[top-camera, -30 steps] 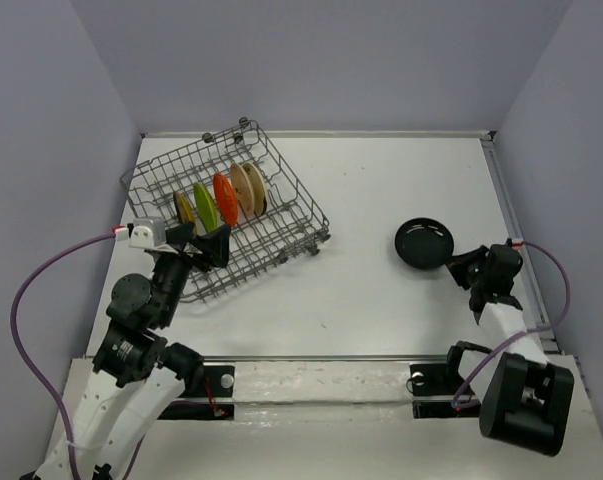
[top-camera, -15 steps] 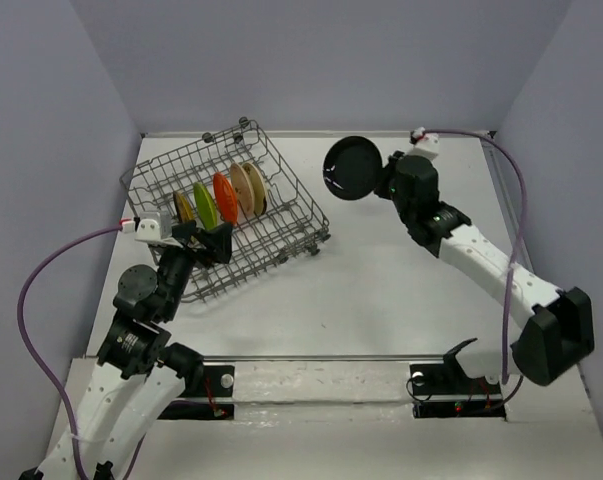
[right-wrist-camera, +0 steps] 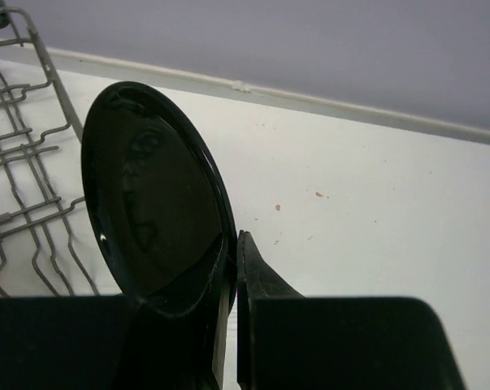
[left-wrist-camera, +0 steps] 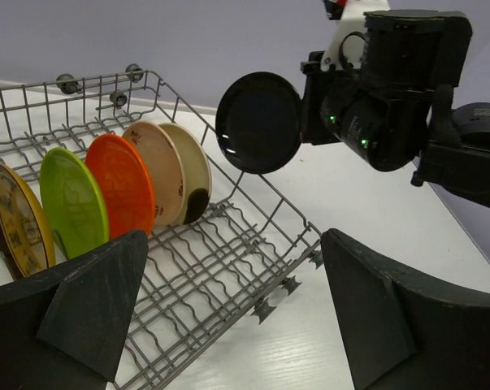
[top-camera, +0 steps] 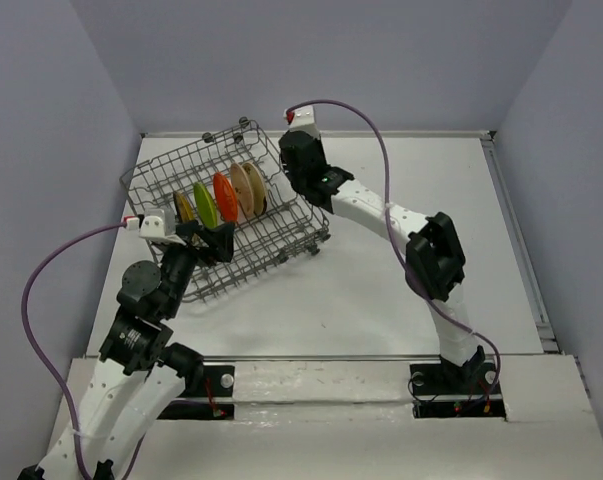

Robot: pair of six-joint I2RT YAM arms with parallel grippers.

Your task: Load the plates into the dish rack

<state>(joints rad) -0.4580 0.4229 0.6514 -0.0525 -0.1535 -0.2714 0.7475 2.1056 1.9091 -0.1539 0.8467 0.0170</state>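
Right hand [right-wrist-camera: 232, 268] is pinching the black plate [right-wrist-camera: 151, 211] upright by its rim, hovering over the edge of the dish rack [top-camera: 271, 245]. Should be lowering it parallel to the cream plates [left-wrist-camera: 159, 175] below, into the tines [left-wrist-camera: 228, 231] beside them.

Two arms: white links [top-camera: 366, 205] between round black joints [top-camera: 433, 258], purple cables [top-camera: 24, 305] – red-tipped at the wrists, matte dark-grey wedge fingers [left-wrist-camera: 90, 309], tiny green lights [left-wrist-camera: 362, 144] on the right wrist's black housing [left-wrist-camera: 407, 73]
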